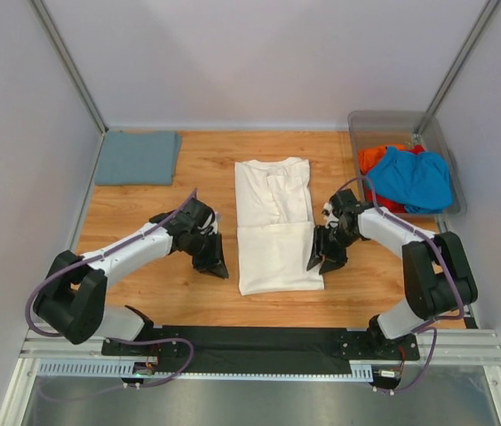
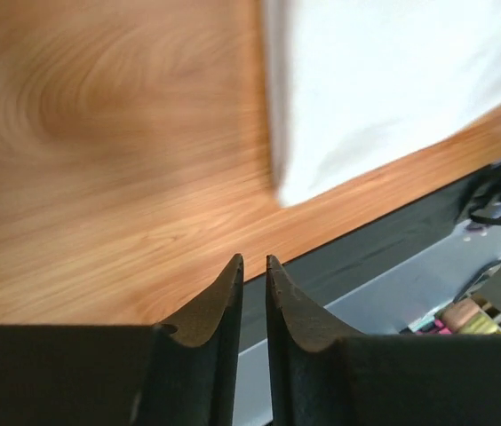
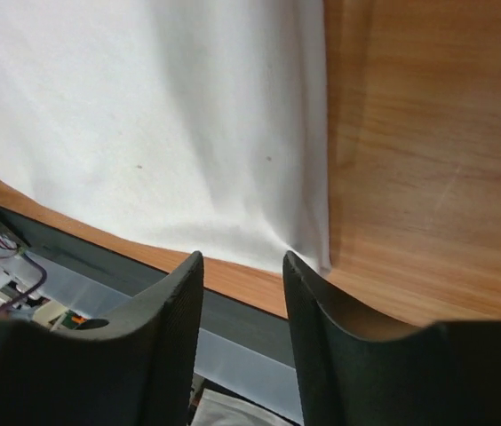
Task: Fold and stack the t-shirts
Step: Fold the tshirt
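A cream-white t-shirt lies flat mid-table, folded into a long strip with the collar at the far end. It also shows in the left wrist view and the right wrist view. My left gripper hovers just left of its near left corner, fingers almost together and empty. My right gripper is at the near right corner, open and empty, fingers apart above the hem. A folded grey-blue t-shirt lies at the back left. Bright blue and orange-red t-shirts lie in the bin.
The clear grey plastic bin stands at the back right corner. A black rail with the arm bases runs along the near edge. White walls close in the left, right and back sides.
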### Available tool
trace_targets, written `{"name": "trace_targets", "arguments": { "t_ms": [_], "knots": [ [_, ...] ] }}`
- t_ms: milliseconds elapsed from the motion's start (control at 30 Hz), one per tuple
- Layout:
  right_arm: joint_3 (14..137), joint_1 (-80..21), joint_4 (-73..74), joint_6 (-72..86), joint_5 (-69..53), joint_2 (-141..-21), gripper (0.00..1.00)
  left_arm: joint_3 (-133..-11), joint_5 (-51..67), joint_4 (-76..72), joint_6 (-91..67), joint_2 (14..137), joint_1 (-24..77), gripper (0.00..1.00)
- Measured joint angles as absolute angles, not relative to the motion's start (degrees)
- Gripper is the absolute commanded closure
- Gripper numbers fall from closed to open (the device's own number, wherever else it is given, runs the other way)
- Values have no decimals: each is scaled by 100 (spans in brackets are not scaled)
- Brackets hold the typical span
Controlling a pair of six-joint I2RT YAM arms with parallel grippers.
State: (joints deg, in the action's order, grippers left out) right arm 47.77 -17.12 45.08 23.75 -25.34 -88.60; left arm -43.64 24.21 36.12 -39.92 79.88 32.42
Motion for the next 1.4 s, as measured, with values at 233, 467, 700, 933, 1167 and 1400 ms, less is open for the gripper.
{"name": "trace_targets", "arguments": {
  "t_ms": [233, 467, 700, 933, 1167, 1400],
  "knots": [
    [6637, -1712, 4751, 2248, -2340, -9535, 87, -5951, 2543, 3306, -3968, 8718, 3242, 87],
    [7979, -1621, 4617, 2257, -2095, -11078, 98, -7177, 2648, 2858, -3894, 10790, 3166, 92],
    [8696, -1490, 4792, 2209, -2023, -11957, 96, -7749, 2842, 3009, -3645, 11760, 2683, 94],
    [8794, -1496, 4746, 2185, -2189, -12064, 91, -7988, 2845, 3282, -3166, 11880, 2316, 92],
    [9002, -1553, 4923, 2126, -2058, -12051, 63, -7520, 2663, 3540, -2786, 11271, 2235, 67],
    [8779, -1509, 5463, 1957, -1035, -10838, 19, -7065, 2303, 3970, -2812, 9194, 2235, 52]
  ]
}}
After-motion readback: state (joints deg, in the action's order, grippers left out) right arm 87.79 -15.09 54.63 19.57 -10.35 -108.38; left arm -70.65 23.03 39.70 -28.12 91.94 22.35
